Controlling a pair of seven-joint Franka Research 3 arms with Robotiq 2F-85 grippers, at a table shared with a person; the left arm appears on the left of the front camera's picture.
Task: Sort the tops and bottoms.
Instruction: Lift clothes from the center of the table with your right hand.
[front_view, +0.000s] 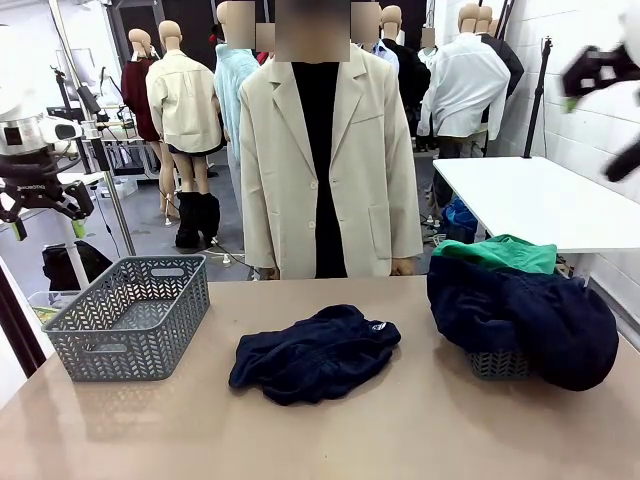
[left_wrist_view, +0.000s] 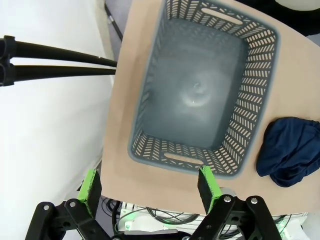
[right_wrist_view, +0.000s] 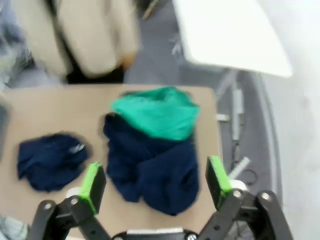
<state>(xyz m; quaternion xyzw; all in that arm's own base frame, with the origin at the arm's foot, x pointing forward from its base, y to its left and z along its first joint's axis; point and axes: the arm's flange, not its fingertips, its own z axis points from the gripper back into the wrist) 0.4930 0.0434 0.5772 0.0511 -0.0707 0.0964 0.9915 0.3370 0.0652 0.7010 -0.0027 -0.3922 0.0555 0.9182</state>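
Left hand (left_wrist_view: 150, 192) fingers apart, holding nothing, up over the grey basket (left_wrist_view: 150, 90) at the worktop (front_view: 330, 430) left edge. Right hand (right_wrist_view: 152, 182) also spread wide, nothing held, high above the navy pile (right_wrist_view: 152, 167) with green garment (right_wrist_view: 157, 112) on top, heaped over a basket on the right. Dark garment (front_view: 315, 352) with small white label lies mid-worktop. Person in beige blazer (front_view: 330, 160) stands at far side.

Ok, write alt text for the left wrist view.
An empty grey basket with a woven-pattern wall sits on a tan table, seen from above. A dark navy garment lies crumpled on the table beside it, and the left tool hangs open over the table's edge.
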